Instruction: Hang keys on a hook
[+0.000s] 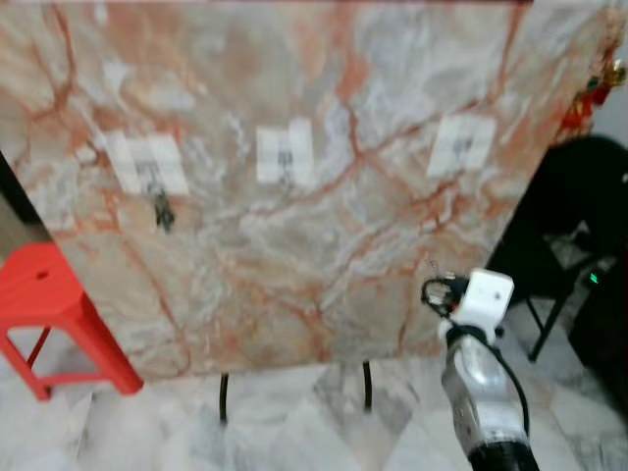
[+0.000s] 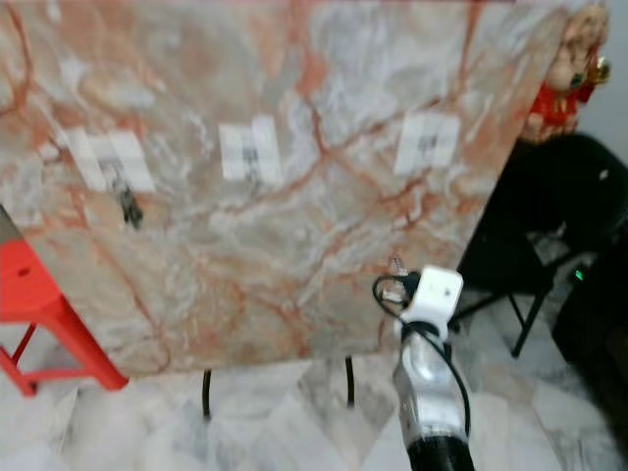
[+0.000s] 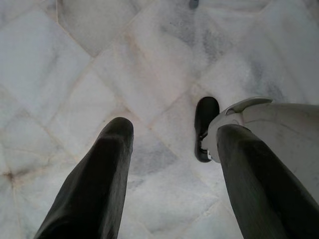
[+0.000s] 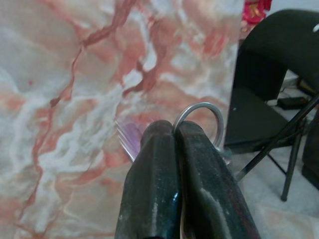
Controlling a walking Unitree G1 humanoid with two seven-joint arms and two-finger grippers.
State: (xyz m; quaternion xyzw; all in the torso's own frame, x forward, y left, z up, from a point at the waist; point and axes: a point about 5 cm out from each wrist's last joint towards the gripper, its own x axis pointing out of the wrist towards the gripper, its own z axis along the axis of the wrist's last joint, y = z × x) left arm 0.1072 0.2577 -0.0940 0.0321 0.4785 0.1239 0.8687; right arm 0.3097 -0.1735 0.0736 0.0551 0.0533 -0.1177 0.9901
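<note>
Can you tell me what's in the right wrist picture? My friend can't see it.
The right pincer is shut on a silver key ring, with its two black fingers pressed together. Behind it stands a big pink and white marble board. A black folding chair stands beside the board.

Home interior: pale marble-tiled floor (image 1: pixel 294 432), big pink-veined marble slab (image 1: pixel 294 226) carrying white adhesive hook pads (image 1: pixel 285 154), red plastic stool (image 1: pixel 54 314), black folding chair (image 1: pixel 569 235), red festive ornament (image 2: pixel 564 74).
</note>
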